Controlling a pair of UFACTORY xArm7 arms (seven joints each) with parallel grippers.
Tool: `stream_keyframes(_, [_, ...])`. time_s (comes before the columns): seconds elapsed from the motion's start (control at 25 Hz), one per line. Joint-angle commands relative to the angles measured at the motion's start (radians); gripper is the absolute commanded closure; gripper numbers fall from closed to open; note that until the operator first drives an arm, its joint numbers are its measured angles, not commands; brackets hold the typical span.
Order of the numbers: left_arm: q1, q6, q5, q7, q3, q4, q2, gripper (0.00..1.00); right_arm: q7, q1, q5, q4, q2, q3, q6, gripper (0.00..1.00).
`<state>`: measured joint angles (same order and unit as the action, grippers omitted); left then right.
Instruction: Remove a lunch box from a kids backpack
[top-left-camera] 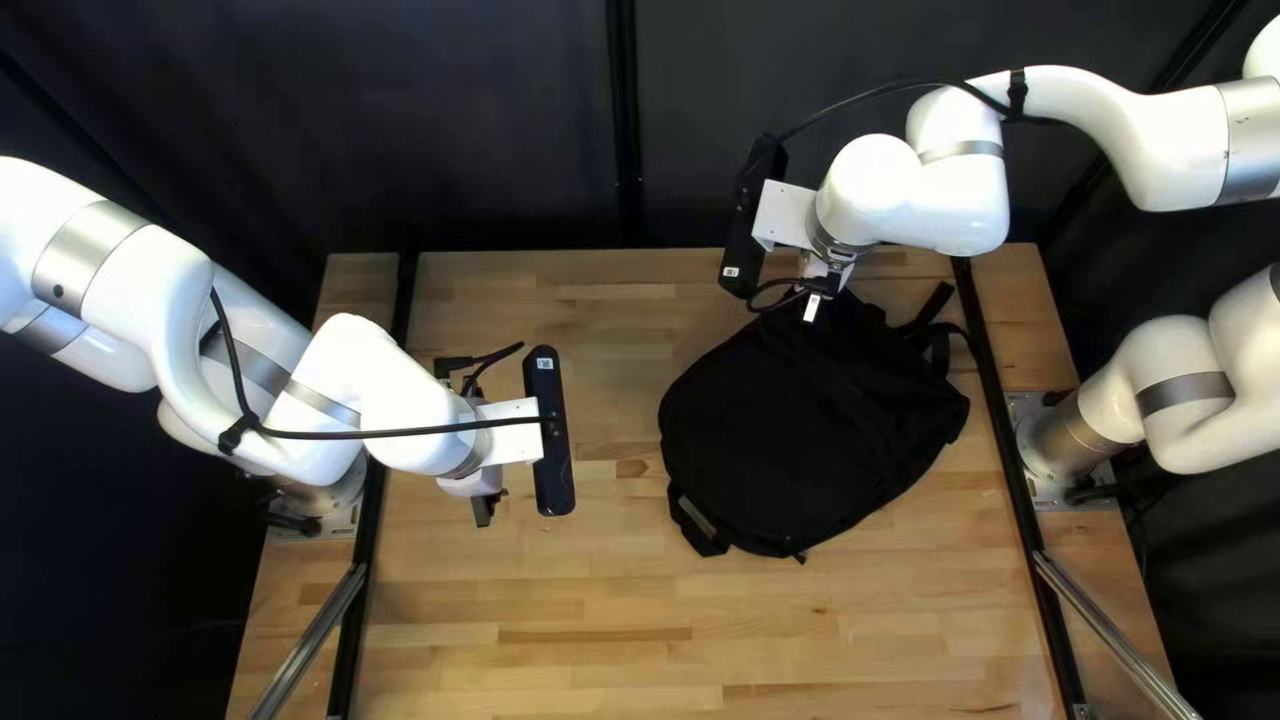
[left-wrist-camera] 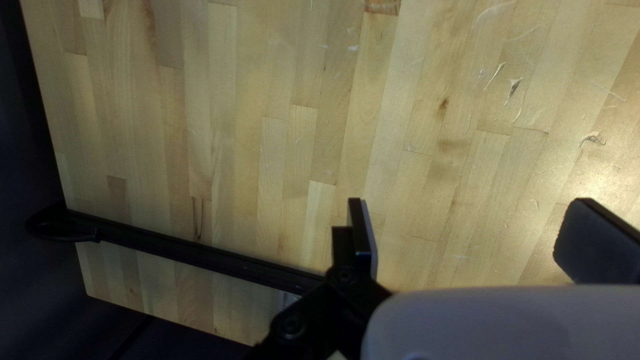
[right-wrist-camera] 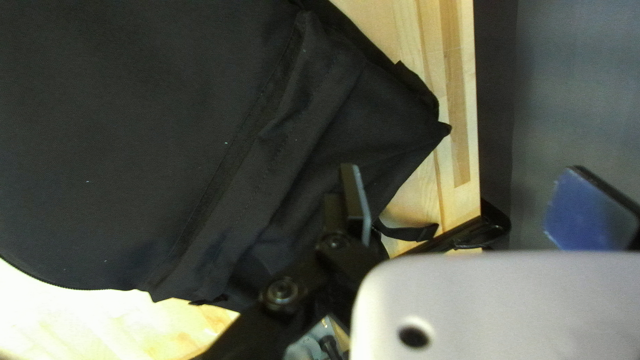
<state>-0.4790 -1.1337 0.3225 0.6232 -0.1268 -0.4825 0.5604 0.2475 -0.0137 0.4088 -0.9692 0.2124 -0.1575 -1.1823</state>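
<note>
Backpack [top-left-camera: 814, 427], black, lunch box awaiting removal

Item 1: backpack, soft cloth, lying on the tabletop [top-left-camera: 534, 600], right of centre in the top left view. Lunch box: not showing; I am presuming it inside. Whether the bag is gaping, I cannot tell.

Item 2: right gripper [right-wrist-camera: 473, 207], hanging at the bag's upper edge, released, fingers well apart, grasping nothing.

Item 3: left gripper [left-wrist-camera: 477, 237], left of centre in the top left view, likewise released and empty above bare wood.

Handling notes: I am judging the step to be gaining a hold on the upper edge. I am wanting a fold between both pads before squeezing; one finger is overlapping cloth, the other is lying beyond it. A shallow pinch may be slipping; a hard pull, dragging the whole bag. I am minding the loose strap [right-wrist-camera: 413, 233], and planning the left gripper as a steadying hold.
</note>
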Motion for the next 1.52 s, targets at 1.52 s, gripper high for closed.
stream_keyframes(1.52, [-0.022,-0.082,-0.033,0.795,0.030,-1.259,-1.283,0.00,0.000,0.000,0.000,0.000,0.000,0.000,0.000,0.00])
